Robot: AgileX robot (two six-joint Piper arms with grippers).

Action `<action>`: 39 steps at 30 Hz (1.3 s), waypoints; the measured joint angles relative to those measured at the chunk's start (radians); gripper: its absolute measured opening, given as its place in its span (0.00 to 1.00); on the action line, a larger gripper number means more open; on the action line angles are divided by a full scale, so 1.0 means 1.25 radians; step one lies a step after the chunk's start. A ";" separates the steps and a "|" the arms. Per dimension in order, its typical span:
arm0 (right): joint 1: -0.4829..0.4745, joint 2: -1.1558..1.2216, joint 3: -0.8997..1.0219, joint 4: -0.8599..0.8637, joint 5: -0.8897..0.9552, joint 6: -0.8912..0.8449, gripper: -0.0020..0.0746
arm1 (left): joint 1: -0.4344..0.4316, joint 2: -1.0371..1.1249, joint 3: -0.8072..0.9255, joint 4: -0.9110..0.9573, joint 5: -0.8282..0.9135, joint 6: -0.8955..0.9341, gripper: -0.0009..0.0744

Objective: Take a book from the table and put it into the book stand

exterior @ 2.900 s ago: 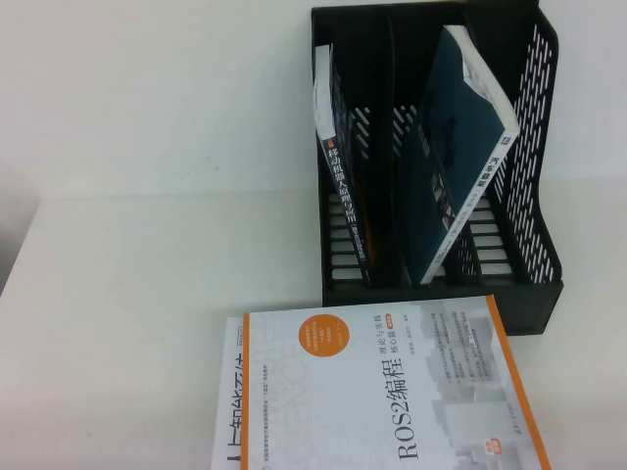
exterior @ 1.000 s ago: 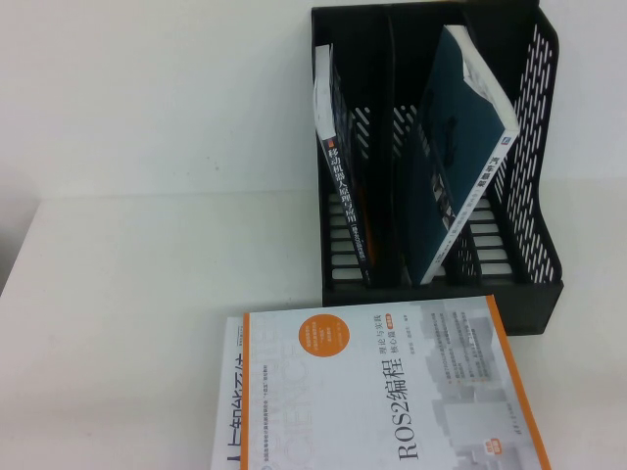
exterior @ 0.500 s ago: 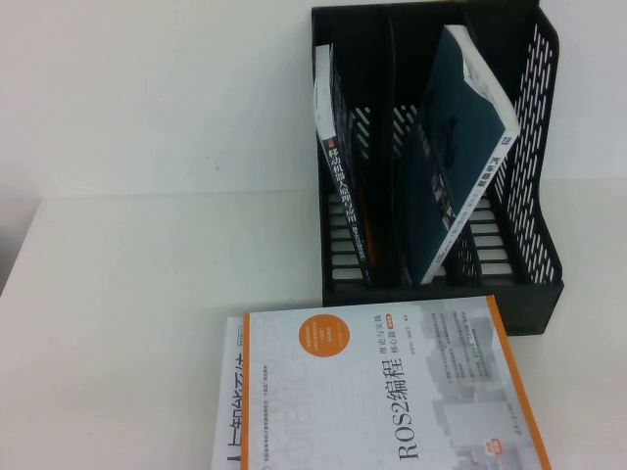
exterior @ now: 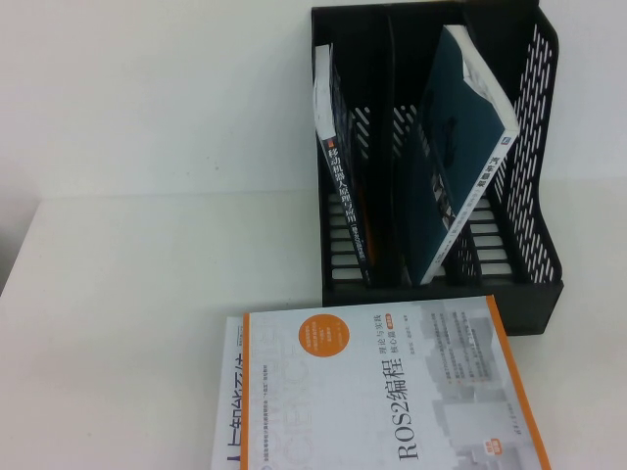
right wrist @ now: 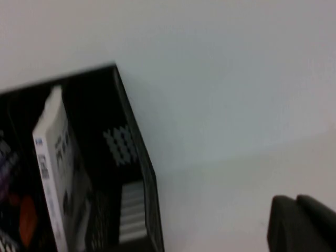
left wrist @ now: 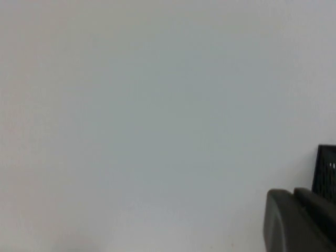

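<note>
Neither gripper shows in the high view, their state untellable; the orange-bordered white book point(exterior: 382, 392) lies flat on another white book on the white counter point(exterior: 137, 313), near the black three-slot book stand point(exterior: 534, 284), untouched.

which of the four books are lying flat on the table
The white, orange-edged ROS book and the white book under it, flat before the black plastic book stand; the other two stand inside it. Neither end effector touches them.

The high camera is looking down at the black book stand point(exterior: 441, 157). The right wrist camera is seeing it too point(right wrist: 139, 173).
</note>
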 joint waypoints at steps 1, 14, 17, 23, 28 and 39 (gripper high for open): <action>0.000 0.031 -0.021 0.014 0.038 -0.011 0.02 | 0.000 0.014 0.000 -0.010 0.011 -0.002 0.01; 0.000 0.522 -0.110 0.474 0.295 -0.452 0.02 | 0.000 0.383 -0.112 -0.303 0.391 0.054 0.01; 0.000 0.610 -0.110 0.491 0.292 -0.504 0.02 | 0.000 0.483 -0.157 -0.381 0.458 0.145 0.01; 0.048 0.746 -0.110 0.501 0.246 -0.573 0.02 | 0.000 0.638 -0.176 -0.561 0.490 0.300 0.01; 0.158 0.858 -0.119 0.508 0.161 -0.584 0.02 | 0.000 0.727 -0.176 -0.654 0.488 0.372 0.01; 0.219 1.039 -0.199 0.513 0.099 -0.589 0.03 | 0.000 0.778 -0.176 -0.693 0.481 0.400 0.01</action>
